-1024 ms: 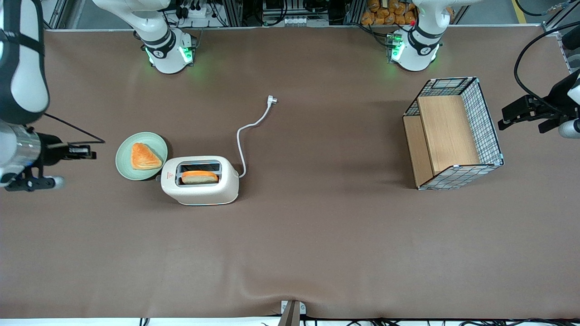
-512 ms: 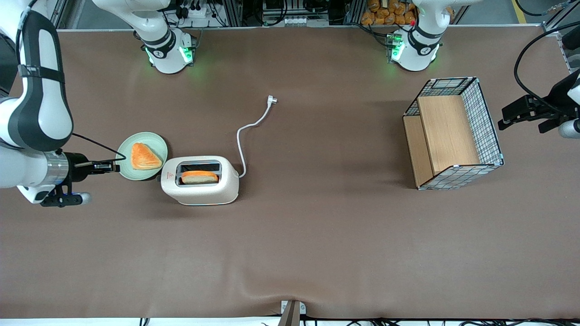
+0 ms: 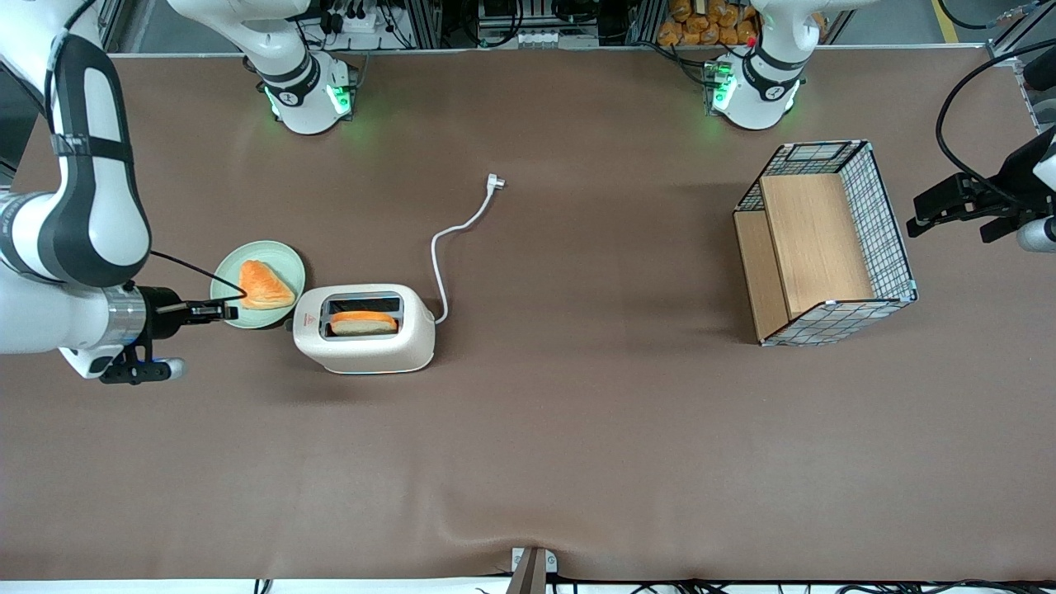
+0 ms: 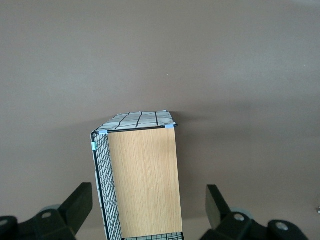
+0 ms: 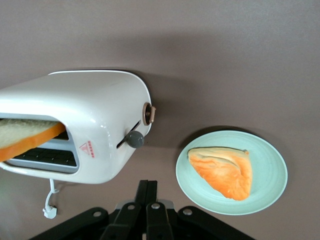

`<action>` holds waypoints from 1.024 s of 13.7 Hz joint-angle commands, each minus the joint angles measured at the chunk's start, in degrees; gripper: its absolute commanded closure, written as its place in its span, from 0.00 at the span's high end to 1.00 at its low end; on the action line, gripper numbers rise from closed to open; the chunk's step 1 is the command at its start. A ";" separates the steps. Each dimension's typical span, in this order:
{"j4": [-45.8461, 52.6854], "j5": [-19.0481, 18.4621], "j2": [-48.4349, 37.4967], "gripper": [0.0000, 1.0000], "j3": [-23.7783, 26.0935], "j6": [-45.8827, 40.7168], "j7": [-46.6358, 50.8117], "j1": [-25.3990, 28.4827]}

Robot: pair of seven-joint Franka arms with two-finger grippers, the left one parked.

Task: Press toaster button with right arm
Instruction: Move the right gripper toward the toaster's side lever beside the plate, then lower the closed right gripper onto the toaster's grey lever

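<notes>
The cream-white toaster (image 3: 363,330) (image 5: 75,125) lies on the brown table with a slice of bread (image 3: 363,322) (image 5: 25,137) in one slot. Its grey button (image 5: 134,139) sticks out of the narrow end face, beside the small red mark (image 5: 87,148) and below a round tan knob (image 5: 148,113). The right arm (image 3: 74,247) reaches in from its end of the table. My gripper (image 3: 231,311) (image 5: 148,182) is shut on nothing, fingers pressed together. It points mostly down, still well above the button, over the edge of a green plate.
A pale green plate (image 3: 272,247) (image 5: 272,170) with a triangular pastry (image 3: 264,285) (image 5: 222,170) sits close beside the toaster's button end. The white cord (image 3: 441,247) runs to its plug (image 3: 493,182). A wire-and-wood basket (image 3: 825,243) (image 4: 142,180) stands toward the parked arm's end.
The right arm has swung in toward the toaster, carrying the shut gripper over the plate's edge and closer to the button end. The toaster, plate and basket stayed put.
</notes>
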 commanded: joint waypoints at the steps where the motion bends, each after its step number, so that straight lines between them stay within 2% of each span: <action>1: 0.35 1.44 1.49 0.00 -0.28 0.68 -0.07 0.06; 5: 0.26 1.62 3.15 0.00 -0.28 2.95 -0.07 0.15; 7: 0.00 4.86 3.95 0.00 -0.28 3.05 -0.07 0.15; 14: -0.62 5.31 4.22 0.00 -0.28 4.54 -0.07 0.76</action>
